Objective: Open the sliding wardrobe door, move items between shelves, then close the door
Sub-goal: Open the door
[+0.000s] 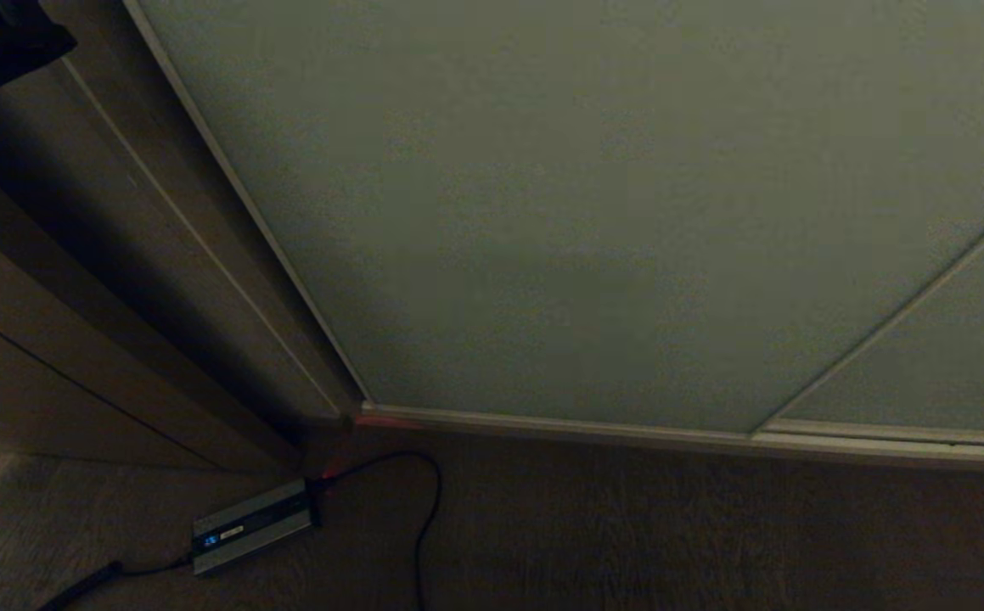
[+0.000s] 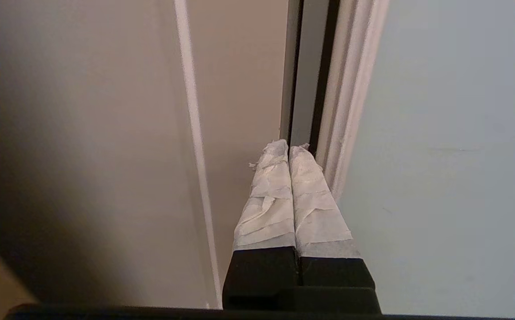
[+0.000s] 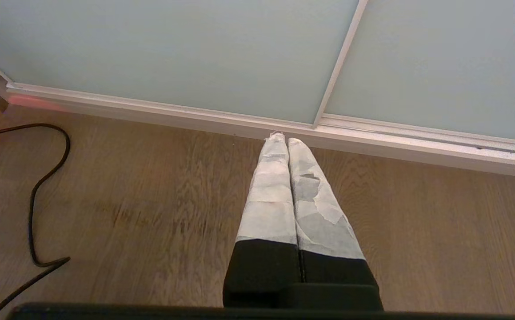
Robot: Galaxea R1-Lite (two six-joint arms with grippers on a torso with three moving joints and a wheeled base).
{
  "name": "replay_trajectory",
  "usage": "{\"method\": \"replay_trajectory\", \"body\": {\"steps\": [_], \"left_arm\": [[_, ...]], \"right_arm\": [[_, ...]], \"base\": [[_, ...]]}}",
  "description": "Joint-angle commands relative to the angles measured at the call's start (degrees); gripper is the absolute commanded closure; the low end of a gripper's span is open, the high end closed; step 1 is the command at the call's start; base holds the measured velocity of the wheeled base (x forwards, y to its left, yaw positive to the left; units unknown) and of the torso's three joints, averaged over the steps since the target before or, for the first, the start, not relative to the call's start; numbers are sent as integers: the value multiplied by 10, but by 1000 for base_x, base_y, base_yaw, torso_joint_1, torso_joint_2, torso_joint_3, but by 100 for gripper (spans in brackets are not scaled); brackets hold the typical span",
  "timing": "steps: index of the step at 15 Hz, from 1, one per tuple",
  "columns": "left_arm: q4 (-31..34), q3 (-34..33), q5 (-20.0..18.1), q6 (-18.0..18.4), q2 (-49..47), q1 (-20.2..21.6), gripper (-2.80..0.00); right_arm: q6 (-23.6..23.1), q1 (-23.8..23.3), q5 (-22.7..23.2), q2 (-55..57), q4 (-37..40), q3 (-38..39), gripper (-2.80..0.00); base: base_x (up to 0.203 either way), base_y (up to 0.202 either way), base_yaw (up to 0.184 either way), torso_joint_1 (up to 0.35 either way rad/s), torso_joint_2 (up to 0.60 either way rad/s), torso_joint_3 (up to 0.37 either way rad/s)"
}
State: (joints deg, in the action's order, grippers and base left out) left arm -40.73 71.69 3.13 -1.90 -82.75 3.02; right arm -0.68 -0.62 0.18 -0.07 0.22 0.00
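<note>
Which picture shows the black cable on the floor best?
The right wrist view: the black cable curls clearly across bright wooden floor. The head view shows it too, but dimly, beside a small box. The left wrist view doesn't show it.

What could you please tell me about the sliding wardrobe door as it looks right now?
The door is a large, pale grey-green matte panel in a thin light metal frame, shut. Its left edge runs beside the brown side panel, and its bottom rail sits in a pale track along the floor. At the right it meets a second panel. In the left wrist view the left hand, shut, points at the dark gap by its edge; contact is unclear.
</note>
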Motion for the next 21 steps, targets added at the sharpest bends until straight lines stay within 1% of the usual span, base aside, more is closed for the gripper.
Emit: {"method": "replay_trajectory", "body": {"steps": [1, 5, 8, 13, 15, 18, 21], "left_arm": [[-2, 16, -5, -1, -21, -4, 0], [0, 53, -10, -2, -50, -6, 0], [28, 75, -16, 0, -64, -9, 0], [30, 88, -17, 0, -80, -18, 0], [30, 92, -18, 1, -80, -29, 0], [32, 91, -17, 4, -76, -56, 0], [55, 92, -18, 7, -73, -84, 0]], "right_arm": [[0, 0, 0, 2, 0, 2, 0], [0, 0, 0, 2, 0, 3, 0], [0, 0, 0, 2, 0, 2, 0], [0, 0, 0, 2, 0, 3, 0], [0, 0, 0, 2, 0, 3, 0], [0, 0, 0, 2, 0, 3, 0], [0, 0, 0, 2, 0, 2, 0]], "base": [[0, 0, 0, 0, 0, 0], [0, 0, 0, 0, 0, 0], [0, 0, 0, 0, 0, 0], [0, 0, 0, 0, 0, 0], [0, 0, 0, 0, 0, 0], [0, 0, 0, 0, 0, 0], [0, 0, 0, 0, 0, 0]]}}
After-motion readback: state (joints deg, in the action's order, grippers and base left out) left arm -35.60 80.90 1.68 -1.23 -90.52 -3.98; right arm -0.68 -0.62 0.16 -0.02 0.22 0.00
